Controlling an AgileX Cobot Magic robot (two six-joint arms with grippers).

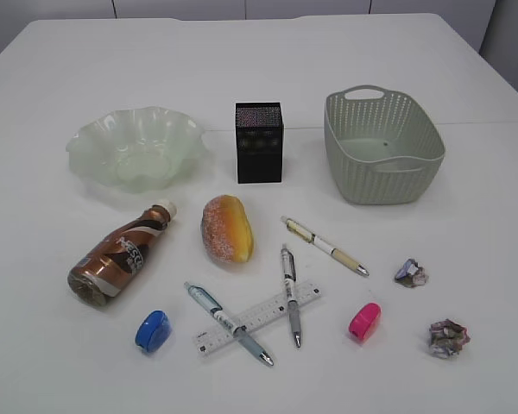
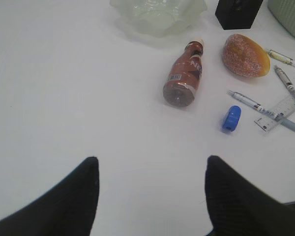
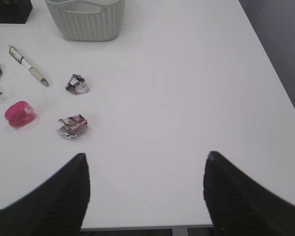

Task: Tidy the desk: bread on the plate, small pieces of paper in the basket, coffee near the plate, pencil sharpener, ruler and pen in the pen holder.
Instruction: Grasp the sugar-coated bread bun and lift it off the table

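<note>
On the table (image 1: 60,362) nothing is sorted yet: we see the bread (image 1: 227,228) beside the lying coffee bottle (image 1: 121,255), both short of the empty plate (image 1: 135,148); pens, ruler (image 1: 257,320) and two sharpeners lie before the pen holder (image 1: 259,142), paper scraps (image 1: 449,337) near the basket (image 1: 382,147). Our left gripper (image 2: 150,196) and right gripper (image 3: 145,196) hang spread over bare table; the right one is near an edge.

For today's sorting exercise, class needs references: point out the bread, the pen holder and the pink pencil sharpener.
bread (image 1: 227,228), exterior view, on the middle of its sugared crust.
pen holder (image 1: 259,143), exterior view, on its black front face.
pink pencil sharpener (image 3: 20,113), right wrist view, on the centre of its top.
</note>
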